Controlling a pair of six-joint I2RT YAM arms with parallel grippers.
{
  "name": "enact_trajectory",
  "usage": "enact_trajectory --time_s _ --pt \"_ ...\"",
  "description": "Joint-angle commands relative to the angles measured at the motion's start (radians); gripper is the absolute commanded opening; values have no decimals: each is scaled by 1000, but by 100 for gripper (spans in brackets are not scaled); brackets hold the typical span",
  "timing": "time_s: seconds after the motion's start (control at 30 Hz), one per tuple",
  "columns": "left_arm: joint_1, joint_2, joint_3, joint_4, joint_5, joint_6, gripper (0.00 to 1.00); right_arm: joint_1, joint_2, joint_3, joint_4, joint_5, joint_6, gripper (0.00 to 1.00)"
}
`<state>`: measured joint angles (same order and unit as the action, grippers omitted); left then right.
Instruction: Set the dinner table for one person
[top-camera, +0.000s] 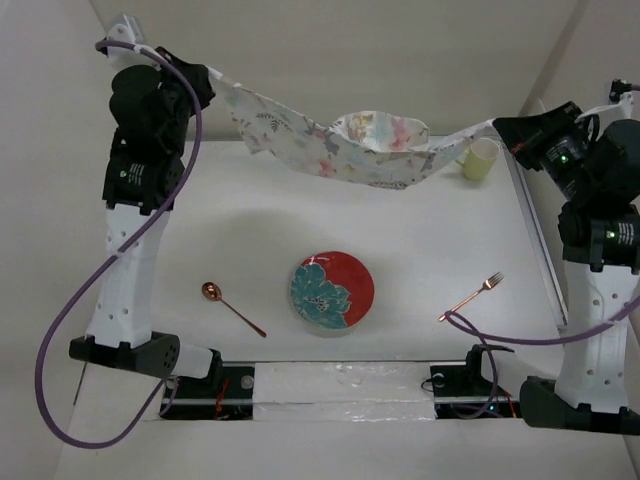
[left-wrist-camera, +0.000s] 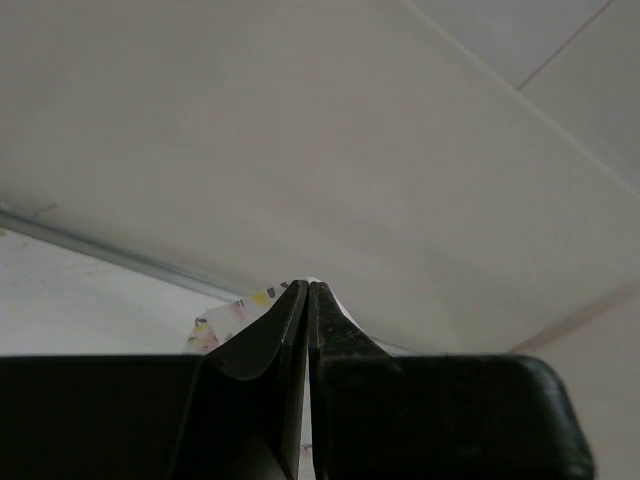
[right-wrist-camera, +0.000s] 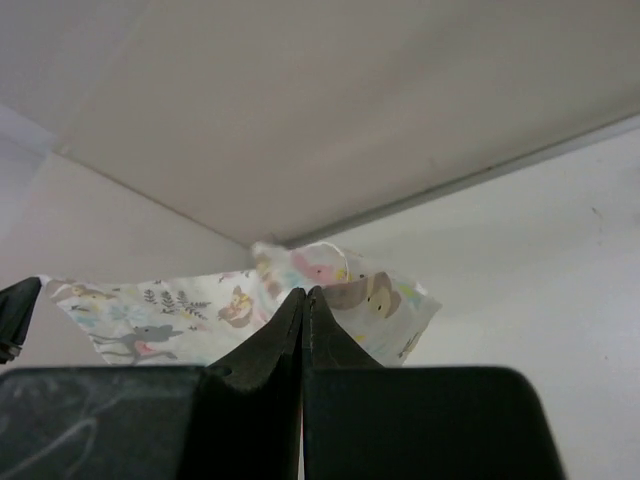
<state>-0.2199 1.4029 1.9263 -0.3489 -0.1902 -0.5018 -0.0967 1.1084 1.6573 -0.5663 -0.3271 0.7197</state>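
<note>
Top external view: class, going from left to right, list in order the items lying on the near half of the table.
On the dinner table: copper spoon → red plate with a blue flower → copper fork.

The left claw (top-camera: 215, 80) and right claw (top-camera: 497, 125) each pinched an end of a patterned cloth (top-camera: 330, 150) sagging above the table's (top-camera: 420, 230) far side. A red plate (top-camera: 332, 291) lay near the front, a spoon (top-camera: 232, 306) left of it, a fork (top-camera: 471, 296) right, and a pale cup (top-camera: 481, 159) beside the right claw.
</note>
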Motion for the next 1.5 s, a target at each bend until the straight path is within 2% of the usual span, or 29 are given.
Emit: enact_trajectory --time_s 0.0,0.2,0.3,0.37,0.47,0.53,0.6,0.63,0.67,0.73,0.77,0.83,0.93,0.97,1.0,1.03,1.07,1.1,1.17,1.27,1.47 --pt "27 45 23 -19 44 0 0 5 50 27 -15 39 37 0" --pt "51 70 77 -21 64 3 0 14 96 76 46 5 90 0" --pt "51 91 99 -22 35 19 0 37 116 99 75 82 78 0" --pt "51 114 120 -6 38 16 0 37 188 116 86 62 80 0" --pt "51 183 180 34 37 9 0 37 307 136 201 48 96 0" --pt "51 287 252 34 26 9 0 46 391 227 221 54 101 0" --pt "86 429 438 -13 62 -6 0 46 554 352 180 57 93 0" --pt "99 459 492 -22 89 -42 0 46 611 504 157 40 87 0" --pt "111 468 467 34 113 -64 0 46 701 572 137 33 84 0" --pt "135 444 410 71 170 -110 0 55 745 686 129 2 83 0" --pt "149 438 377 85 182 -113 0 55 748 682 146 5 80 0" --pt "158 406 324 91 184 -106 0 66 710 630 203 -4 72 0" --pt "171 312 89 155 221 -106 0 75 595 342 284 -3 53 0" --pt "171 280 -79 216 224 -104 0 75 562 241 314 -9 52 0" --pt "171 218 -164 253 225 -93 0 75 501 28 394 -10 50 0" --pt "171 191 -255 286 221 -89 0 65 473 -73 426 -10 53 0" --pt "195 167 -408 328 224 -92 0 64 452 -167 475 -12 58 0" --pt "209 136 -471 344 274 -118 0 64 436 -330 492 -10 58 0" --pt "220 113 -653 392 301 -132 0 55 423 -510 540 -4 75 0" --pt "229 125 -798 416 291 -124 0 46 499 -567 495 -21 74 0" --pt "229 189 -898 418 322 -115 0 46 584 -605 427 -12 63 0"
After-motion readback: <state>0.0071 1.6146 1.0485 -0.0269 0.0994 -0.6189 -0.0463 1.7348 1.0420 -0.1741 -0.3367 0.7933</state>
